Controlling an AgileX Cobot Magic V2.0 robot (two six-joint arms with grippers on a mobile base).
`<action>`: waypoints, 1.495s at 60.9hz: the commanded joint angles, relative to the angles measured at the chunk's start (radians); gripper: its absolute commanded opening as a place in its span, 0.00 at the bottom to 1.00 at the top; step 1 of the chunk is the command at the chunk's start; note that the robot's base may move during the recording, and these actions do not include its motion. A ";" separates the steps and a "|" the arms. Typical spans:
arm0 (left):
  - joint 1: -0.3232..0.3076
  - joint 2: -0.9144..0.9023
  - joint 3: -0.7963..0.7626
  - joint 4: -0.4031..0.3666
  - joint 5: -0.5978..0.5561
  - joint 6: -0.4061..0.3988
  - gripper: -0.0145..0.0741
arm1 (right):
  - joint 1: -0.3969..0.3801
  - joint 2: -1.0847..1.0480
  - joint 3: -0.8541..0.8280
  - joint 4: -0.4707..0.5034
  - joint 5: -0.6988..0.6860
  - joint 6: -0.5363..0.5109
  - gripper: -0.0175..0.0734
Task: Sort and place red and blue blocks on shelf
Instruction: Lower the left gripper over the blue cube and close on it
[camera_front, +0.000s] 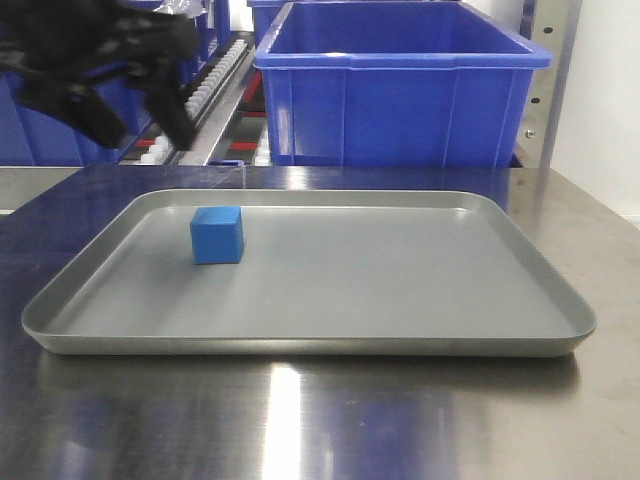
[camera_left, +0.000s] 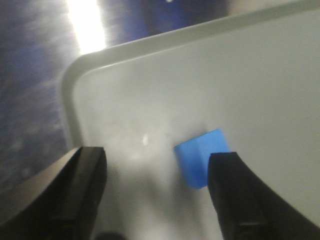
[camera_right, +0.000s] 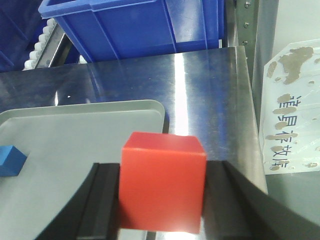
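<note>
Sitting on the grey tray (camera_front: 320, 345), close to one of its round corners, is the blue block (camera_front: 217, 235). The left end effector (camera_left: 157, 195) hangs over it with its two black fingers spread wide, holding nothing. The right end effector (camera_right: 162, 207) squeezes the red block (camera_right: 162, 182) tight, near another tray corner by the shiny counter (camera_right: 200, 100). Big blue bins (camera_front: 400, 100) sit on the shelf (camera_front: 222, 100) behind.
</note>
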 joint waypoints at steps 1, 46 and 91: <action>-0.027 -0.007 -0.060 -0.035 -0.048 -0.005 0.77 | -0.005 -0.004 -0.028 -0.002 -0.091 -0.002 0.26; -0.075 0.087 -0.074 -0.014 -0.043 -0.162 0.78 | -0.005 -0.004 -0.028 -0.002 -0.091 -0.002 0.26; -0.075 0.162 -0.074 -0.017 -0.046 -0.207 0.78 | -0.005 -0.004 -0.028 -0.002 -0.091 -0.002 0.26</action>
